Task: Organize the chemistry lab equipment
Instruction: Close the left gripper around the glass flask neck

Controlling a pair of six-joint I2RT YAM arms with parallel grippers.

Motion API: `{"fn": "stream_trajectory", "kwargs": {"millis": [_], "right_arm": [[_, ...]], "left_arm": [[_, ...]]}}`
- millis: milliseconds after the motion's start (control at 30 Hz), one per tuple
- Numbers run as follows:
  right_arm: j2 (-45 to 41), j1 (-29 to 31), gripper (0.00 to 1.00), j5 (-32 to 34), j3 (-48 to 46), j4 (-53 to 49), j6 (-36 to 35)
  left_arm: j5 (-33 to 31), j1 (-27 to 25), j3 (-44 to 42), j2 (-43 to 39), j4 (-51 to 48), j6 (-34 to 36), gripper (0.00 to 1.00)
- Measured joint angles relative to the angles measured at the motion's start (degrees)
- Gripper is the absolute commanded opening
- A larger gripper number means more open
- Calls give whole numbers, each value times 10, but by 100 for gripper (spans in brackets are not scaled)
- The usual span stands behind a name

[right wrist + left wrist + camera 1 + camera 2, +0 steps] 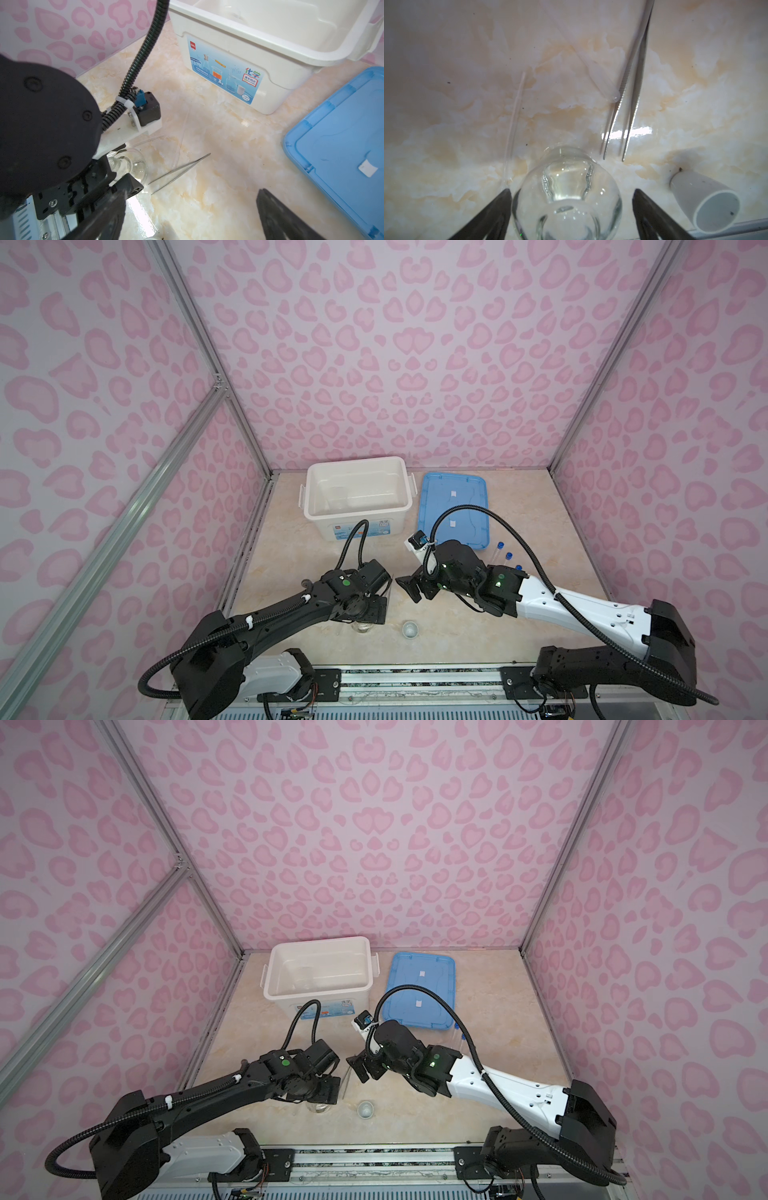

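Left fingers [488, 218] spread astride one flask [566, 197] (clear glass); right fingers [276, 216] spread, empty; one tweezers [638, 83].

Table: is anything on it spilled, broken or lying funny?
Nothing looks spilled or broken. The tweezers, the thin glass rod and a clear tube lie loose on the table, the tube pointing a different way from the other two. The tube's round end is right beside the tweezers.

White bin [358, 517], blue lid [469, 489] beside it, marble tabletop [291, 564], pink-patterned walls [395, 344]
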Motion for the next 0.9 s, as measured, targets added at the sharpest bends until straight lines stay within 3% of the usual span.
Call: {"fn": "stream_trajectory", "kwargs": {"millis": [267, 767, 900], "right_arm": [[4, 0, 98, 27, 33, -25, -21], [35, 0, 99, 31, 61, -43, -32], [45, 0, 98, 31, 77, -54, -39]], "left_arm": [[-37, -28, 4, 50, -6, -21, 88], [-39, -33, -27, 53, 42, -34, 82], [-39, -33, -26, 57, 47, -33, 88]]}}
